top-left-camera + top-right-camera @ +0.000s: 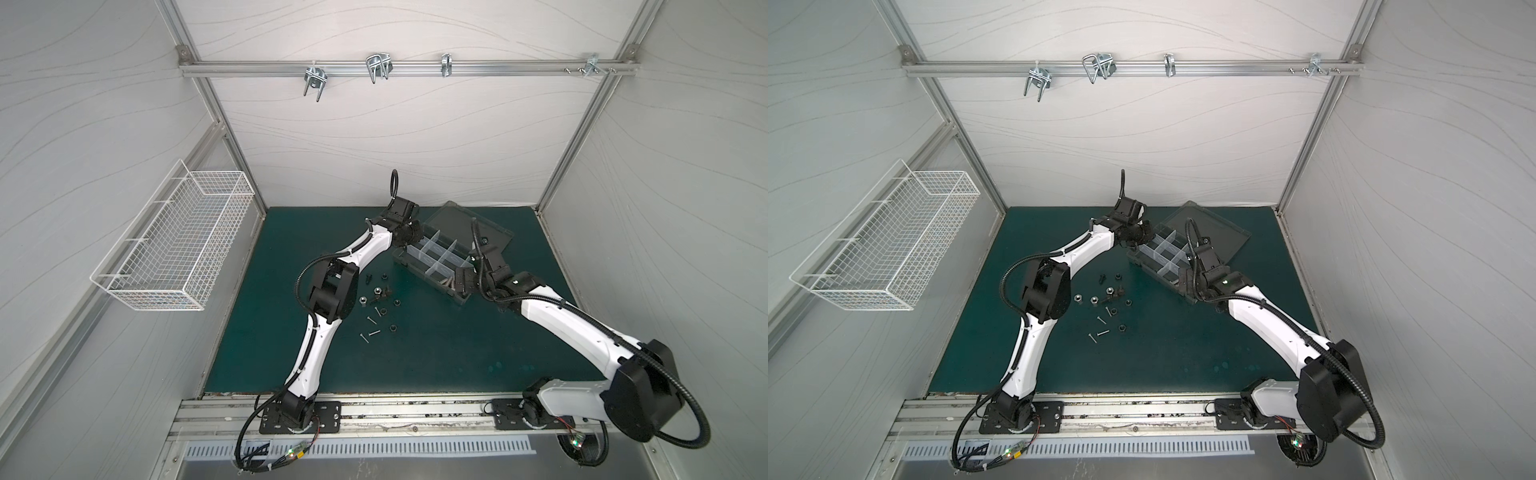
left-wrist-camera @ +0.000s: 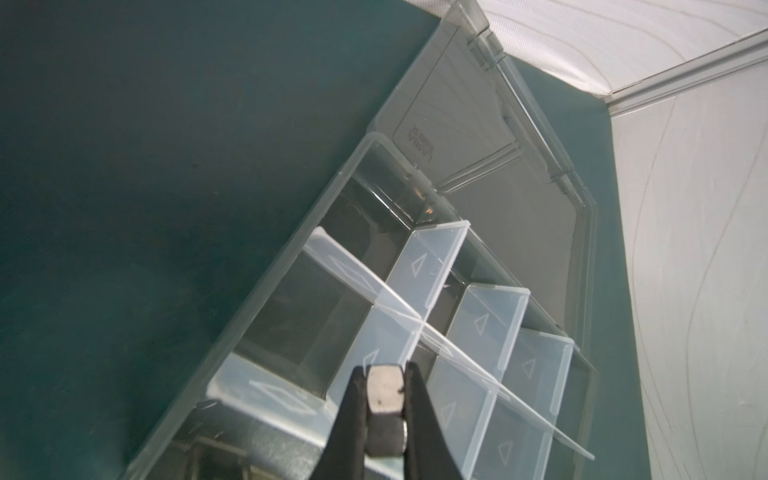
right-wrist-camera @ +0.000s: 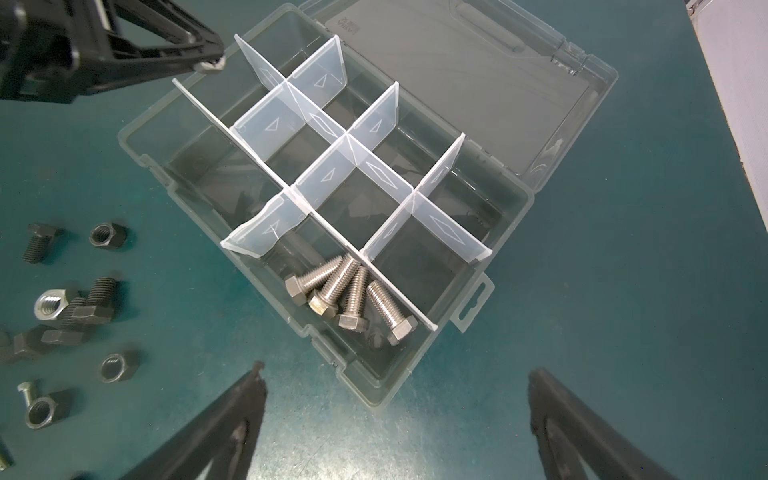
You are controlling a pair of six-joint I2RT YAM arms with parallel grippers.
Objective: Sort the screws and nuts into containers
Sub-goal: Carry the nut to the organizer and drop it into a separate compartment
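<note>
- Several screws (image 3: 38, 245) and nuts (image 3: 50, 304) lie loose on the green mat (image 3: 623, 291), nearest the arm bases; leave them alone until the piece in hand is placed
- Just beyond, the right gripper (image 3: 397, 372) hovers with jaws spread wide and nothing in them, at the near corner of the organizer box (image 3: 143, 160); keeping it off the rim avoids nudging the box
- Four silver hex bolts (image 3: 353, 297) share one near compartment, so the nut belongs in a different one
- Farthest out, the left gripper (image 2: 385, 368) pinches a silver nut (image 2: 384, 395) above the box's far end, by the open lid (image 3: 478, 83)
- Which compartment lies straight under the nut I cannot tell; centre it between the white dividers (image 2: 428, 270), lower it below their top edges, then open, since a nut dropped from height may bounce or roll into a neighbour
</note>
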